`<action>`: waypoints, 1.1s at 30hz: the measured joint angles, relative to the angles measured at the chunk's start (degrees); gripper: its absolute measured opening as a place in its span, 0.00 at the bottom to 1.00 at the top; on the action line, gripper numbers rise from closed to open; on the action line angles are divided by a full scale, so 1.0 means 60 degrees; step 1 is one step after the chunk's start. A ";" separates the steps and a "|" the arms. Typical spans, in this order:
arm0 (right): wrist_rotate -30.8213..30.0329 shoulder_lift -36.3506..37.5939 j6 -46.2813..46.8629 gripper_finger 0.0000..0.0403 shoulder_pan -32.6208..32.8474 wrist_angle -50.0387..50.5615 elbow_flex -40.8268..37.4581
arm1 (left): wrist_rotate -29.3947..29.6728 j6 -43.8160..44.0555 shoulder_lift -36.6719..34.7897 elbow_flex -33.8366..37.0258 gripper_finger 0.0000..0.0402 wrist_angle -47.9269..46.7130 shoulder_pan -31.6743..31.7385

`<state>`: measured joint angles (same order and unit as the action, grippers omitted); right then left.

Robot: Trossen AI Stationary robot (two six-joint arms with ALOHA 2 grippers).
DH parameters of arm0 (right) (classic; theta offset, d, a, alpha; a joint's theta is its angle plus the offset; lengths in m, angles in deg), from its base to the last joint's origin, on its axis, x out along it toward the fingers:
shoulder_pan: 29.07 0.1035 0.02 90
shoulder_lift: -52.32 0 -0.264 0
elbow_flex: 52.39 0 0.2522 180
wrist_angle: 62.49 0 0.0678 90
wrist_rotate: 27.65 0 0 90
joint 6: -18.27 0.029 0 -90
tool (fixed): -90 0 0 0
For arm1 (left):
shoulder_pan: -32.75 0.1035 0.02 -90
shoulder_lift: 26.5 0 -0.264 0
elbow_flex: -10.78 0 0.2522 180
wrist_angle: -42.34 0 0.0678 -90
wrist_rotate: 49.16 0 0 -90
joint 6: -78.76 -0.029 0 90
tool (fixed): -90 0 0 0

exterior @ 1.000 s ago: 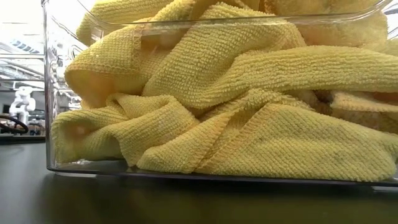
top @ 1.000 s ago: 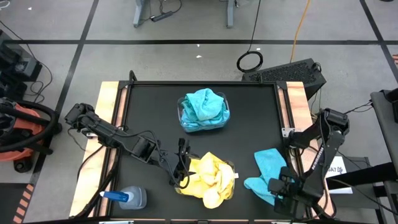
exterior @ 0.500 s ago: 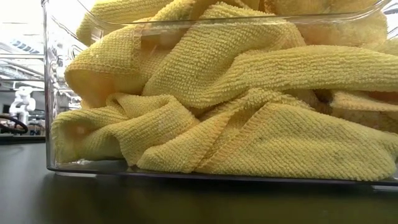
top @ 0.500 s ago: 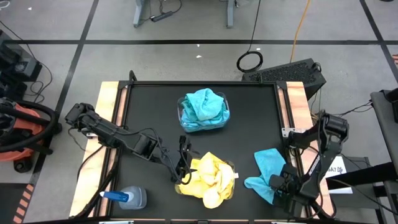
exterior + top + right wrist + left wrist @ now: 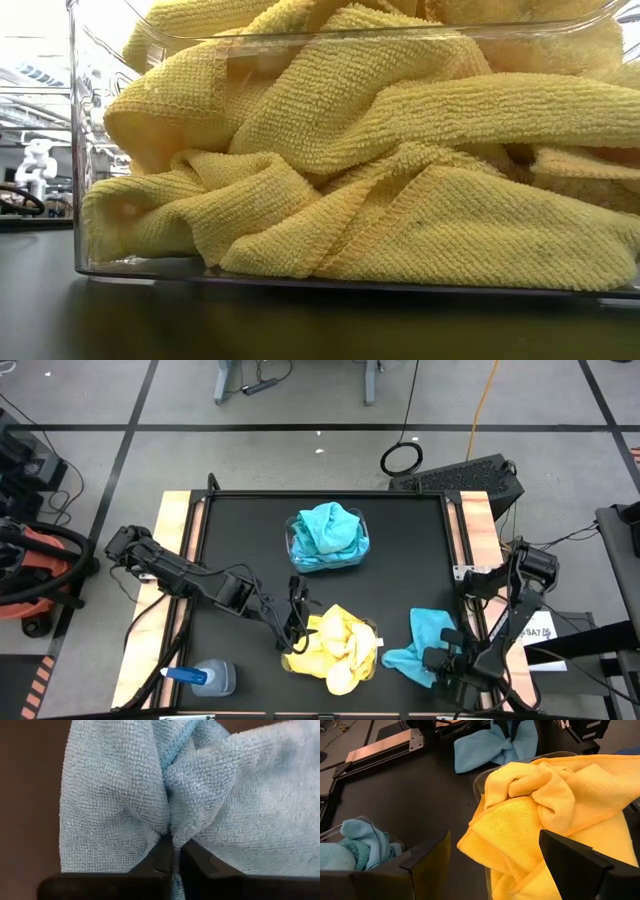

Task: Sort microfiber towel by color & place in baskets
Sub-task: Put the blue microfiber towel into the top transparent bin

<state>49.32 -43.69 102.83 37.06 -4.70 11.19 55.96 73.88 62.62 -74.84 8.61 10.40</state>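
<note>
Right end effector (image 5: 172, 851) pinches the loose blue towel (image 5: 425, 638) near the table's right edge (image 5: 452, 575); left end effector (image 5: 495, 857) gapes wide.

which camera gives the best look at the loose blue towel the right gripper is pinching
The right wrist view: the blue towel fills it, pinched by the right gripper. High and left wrist views show it small; the low view misses it.
</note>
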 joint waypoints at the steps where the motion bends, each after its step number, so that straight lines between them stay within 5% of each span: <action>1: -0.0084 0.0002 -0.0129 0.03 -0.0041 0.0025 0.0017 | 0.0000 0.0000 0.0000 0.0000 0.77 0.0000 0.0000; 7: -0.1204 0.0594 -0.0337 0.01 -0.0442 0.0979 -0.0011 | 0.0113 0.0000 0.0000 0.0000 0.77 0.0000 0.0000; 21: -0.5632 0.3668 -0.1960 0.00 -0.2082 0.3720 0.0022 | 0.3180 0.0210 0.0000 0.0000 0.77 -0.1233 0.0000; 28: -0.7791 0.4983 -0.5109 0.00 -0.3625 0.2841 0.0025 | 0.3778 0.0439 0.0000 0.0004 0.77 -0.1831 0.0020; 33: -0.7856 0.5691 -0.9021 0.00 -0.5077 0.0351 0.0029 | 0.3769 0.0503 0.0000 0.0004 0.77 -0.2070 0.0040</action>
<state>2.18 -9.55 48.71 6.59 -2.59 11.37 78.57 76.90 62.62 -74.82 -3.81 10.64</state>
